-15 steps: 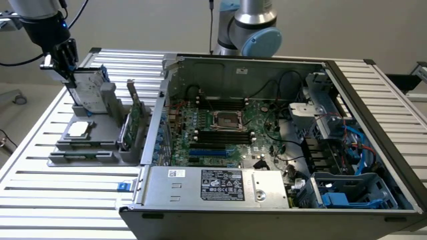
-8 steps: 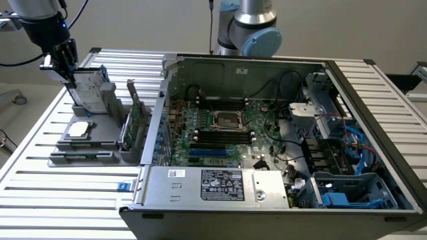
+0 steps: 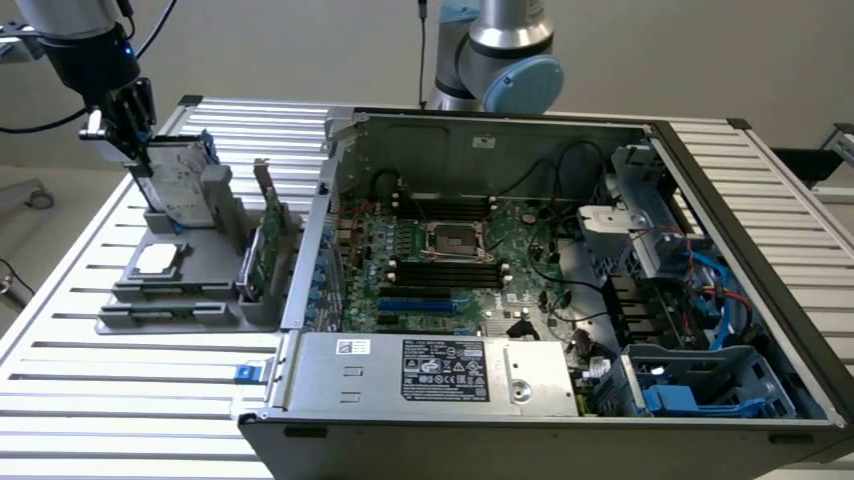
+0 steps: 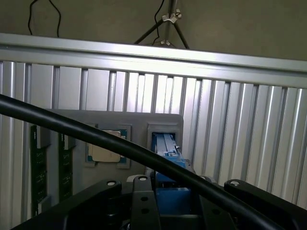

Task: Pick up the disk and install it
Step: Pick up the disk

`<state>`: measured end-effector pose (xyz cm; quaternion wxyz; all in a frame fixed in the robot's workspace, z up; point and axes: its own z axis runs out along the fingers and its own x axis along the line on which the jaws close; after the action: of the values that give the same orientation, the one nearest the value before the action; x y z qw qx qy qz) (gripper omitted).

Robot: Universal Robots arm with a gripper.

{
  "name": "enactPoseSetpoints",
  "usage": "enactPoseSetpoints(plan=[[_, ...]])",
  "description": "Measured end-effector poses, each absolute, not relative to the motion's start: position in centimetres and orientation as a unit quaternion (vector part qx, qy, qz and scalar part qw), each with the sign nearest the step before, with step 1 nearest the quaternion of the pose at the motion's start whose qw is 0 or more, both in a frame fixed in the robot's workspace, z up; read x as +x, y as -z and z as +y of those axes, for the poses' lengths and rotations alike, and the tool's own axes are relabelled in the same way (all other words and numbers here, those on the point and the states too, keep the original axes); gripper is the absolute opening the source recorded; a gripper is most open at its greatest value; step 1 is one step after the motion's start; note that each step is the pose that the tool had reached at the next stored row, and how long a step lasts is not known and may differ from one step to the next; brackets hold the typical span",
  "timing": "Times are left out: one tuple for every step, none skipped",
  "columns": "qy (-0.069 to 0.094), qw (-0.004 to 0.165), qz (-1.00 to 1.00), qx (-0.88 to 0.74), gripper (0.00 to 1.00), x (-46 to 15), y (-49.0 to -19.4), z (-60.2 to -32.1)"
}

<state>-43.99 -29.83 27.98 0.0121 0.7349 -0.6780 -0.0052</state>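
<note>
1. Nearest me in the exterior view is the open computer case (image 3: 534,440). A boxy sheet-metal power supply (image 3: 427,370) sits just inside its near wall, and there is a blue plastic bay (image 3: 707,385) at the near right corner.
2. Far over on that view's left, the gripper (image 3: 138,150) hangs at the top edge of the disk (image 3: 184,185). The disk stands upright on edge in a slot of the grey holder (image 3: 174,300), on the ribbed aluminium table (image 3: 134,400). The tool is right at the disk, but I cannot tell whether it has clamped on.
3. I'd call this the pick. To do it well, I'd want my hold to be on the blue carrier's rails, not the labelled face, then draw the disk straight up along the slot. Any tilt could wedge it against the holder's walls.
4. The disk is flat, rigid and silver-grey, with smooth hard plastic round it. A small square chip (image 3: 158,258) lies flat near it in the holder. Thin green cards (image 3: 271,235) stand on edge in the holder too.
5. In the wrist view, a thick, glossy black cable (image 4: 120,141) is closest to the lens. Beyond it, the disk's blue carrier runs out from the gripper's black body into its grey slot. The chip sits just beside it and the green cards further along.
</note>
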Motion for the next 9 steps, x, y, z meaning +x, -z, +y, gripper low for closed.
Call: enactPoseSetpoints(plan=[[0.005,0.012,-0.678,0.735,0.33,-43.99,-27.98,-29.84],[0.005,0.012,-0.678,0.735,0.33,-43.99,-27.98,-29.87],[0.005,0.012,-0.678,0.735,0.33,-43.99,-27.98,-29.89],[0.005,0.012,-0.678,0.735,0.33,-43.99,-27.98,-29.89],[0.005,0.012,-0.678,0.735,0.33,-43.99,-27.98,-29.89],[0.005,0.012,-0.678,0.735,0.33,-43.98,-27.98,-29.89],[0.005,0.012,-0.678,0.735,0.33,-43.99,-27.98,-29.89],[0.005,0.012,-0.678,0.735,0.33,-43.98,-27.98,-29.90],[0.005,0.012,-0.678,0.735,0.33,-43.99,-27.98,-29.90]])
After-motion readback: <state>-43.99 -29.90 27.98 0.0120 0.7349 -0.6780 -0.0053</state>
